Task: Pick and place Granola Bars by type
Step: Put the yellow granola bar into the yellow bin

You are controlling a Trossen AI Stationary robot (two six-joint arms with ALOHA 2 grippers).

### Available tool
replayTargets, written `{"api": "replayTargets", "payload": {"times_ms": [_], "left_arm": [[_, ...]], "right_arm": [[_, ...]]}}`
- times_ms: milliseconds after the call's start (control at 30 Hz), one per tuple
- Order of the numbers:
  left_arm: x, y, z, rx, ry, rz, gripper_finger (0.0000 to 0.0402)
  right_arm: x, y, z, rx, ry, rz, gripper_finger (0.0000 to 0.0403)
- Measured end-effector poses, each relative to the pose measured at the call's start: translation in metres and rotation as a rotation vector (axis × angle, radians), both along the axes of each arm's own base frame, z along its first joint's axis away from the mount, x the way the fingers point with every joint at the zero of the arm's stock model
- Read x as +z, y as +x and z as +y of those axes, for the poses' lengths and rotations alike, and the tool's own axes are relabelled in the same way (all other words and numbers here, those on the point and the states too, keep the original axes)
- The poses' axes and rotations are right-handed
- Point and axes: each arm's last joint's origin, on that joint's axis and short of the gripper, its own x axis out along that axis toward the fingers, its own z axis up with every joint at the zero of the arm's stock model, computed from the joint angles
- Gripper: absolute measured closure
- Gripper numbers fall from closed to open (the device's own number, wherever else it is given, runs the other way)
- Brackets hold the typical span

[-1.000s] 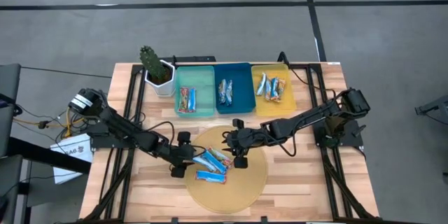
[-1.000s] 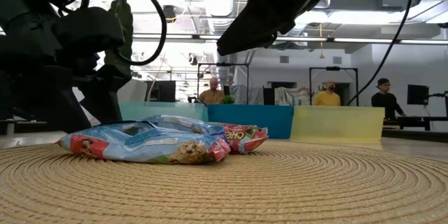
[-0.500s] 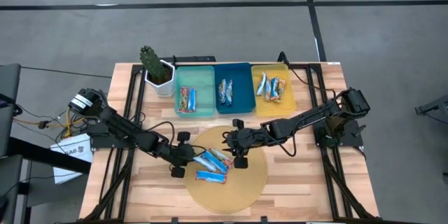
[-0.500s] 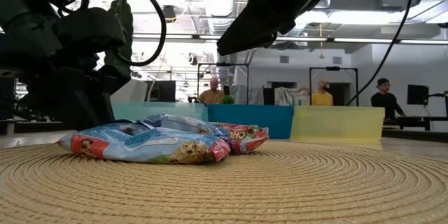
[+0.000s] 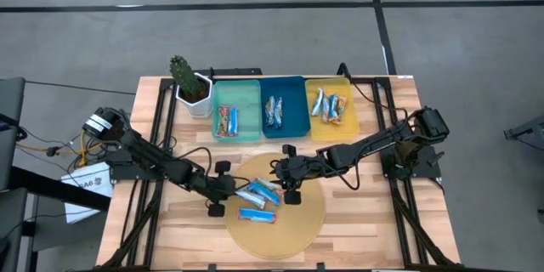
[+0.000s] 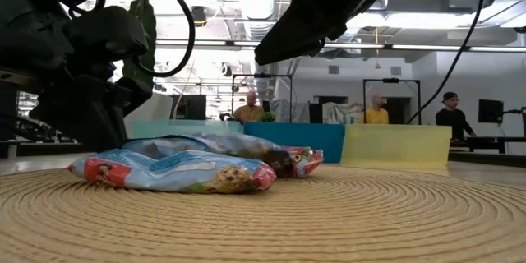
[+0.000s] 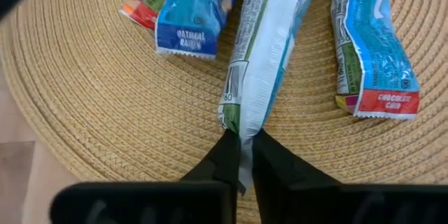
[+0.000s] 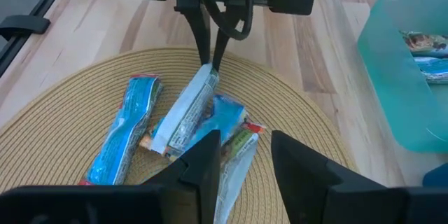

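I read only a few words. On the blue end of one granola bar lying on the round woven mat, white letters said "OATMEAL RAISIN". On the red end of another bar the words said "CHOCOLATE CHIP". The bar that my left gripper pinched showed its white back with a bar code and tiny print, too small for me to read. The other wrappers' print was too small to read.

Near half of woven mat open, granola bars clustered at its middle between left gripper and right gripper, three trays and cactus pot lining far edge.
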Motion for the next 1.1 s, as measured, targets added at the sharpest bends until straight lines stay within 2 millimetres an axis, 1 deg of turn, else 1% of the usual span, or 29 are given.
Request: {"api": "replayTargets", "payload": {"times_ms": [200,333,467,533,633,833,967,1100], "left_arm": [[0.006,-0.001,0.000,-0.017,-0.032,-0.010,0.0395],[0.021,-0.003,0.001,-0.017,-0.054,-0.075,0.0399],[0.040,-0.007,0.004,0.003,-0.055,-0.161,0.0399],[0.050,-0.010,0.006,0.028,-0.048,-0.205,0.0400],[0.065,-0.015,0.012,0.086,-0.022,-0.279,0.0400],[0.097,-0.024,0.020,0.196,0.001,-0.483,0.0401],[0.114,-0.024,0.021,0.186,-0.002,-0.613,0.0401],[0.122,-0.022,0.021,0.173,0.004,-0.685,0.0401]], "right_arm": [[0.000,0.000,0.000,0.001,0.000,0.005,0.0285],[-0.001,-0.001,0.000,0.001,-0.002,0.012,0.0285],[0.001,-0.003,-0.001,0.002,-0.005,0.021,0.0285],[0.006,-0.006,-0.002,0.004,-0.007,0.018,0.0285],[0.019,-0.010,-0.003,0.013,-0.011,-0.018,0.0285],[0.040,-0.017,-0.007,0.028,-0.029,-0.085,0.0285],[0.047,-0.013,-0.009,0.036,-0.042,-0.164,0.0285],[0.056,-0.008,-0.012,0.045,-0.062,-0.265,0.0284]]}}
